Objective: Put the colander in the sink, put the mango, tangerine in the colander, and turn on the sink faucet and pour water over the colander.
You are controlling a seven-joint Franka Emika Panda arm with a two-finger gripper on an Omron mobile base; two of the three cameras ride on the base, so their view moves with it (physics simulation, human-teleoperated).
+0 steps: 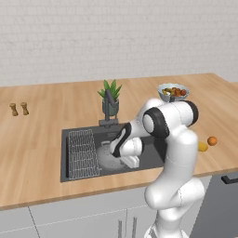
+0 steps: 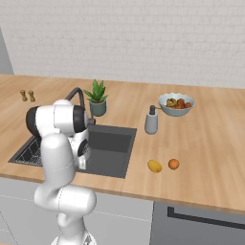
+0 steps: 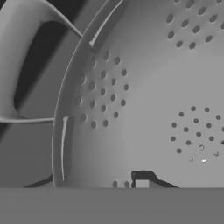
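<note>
The colander sits low in the sink, beside the wire rack, with the hand closed on its rim. A careless release could leave it tipped against the rack. The hand view shows the holed wall close up; the right base view shows the mango and tangerine waiting on the table.

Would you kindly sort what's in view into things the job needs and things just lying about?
Job: colander, sink, faucet, mango, tangerine.
Lying about: plant, fruit bowl, soap dispenser, two shakers.
</note>
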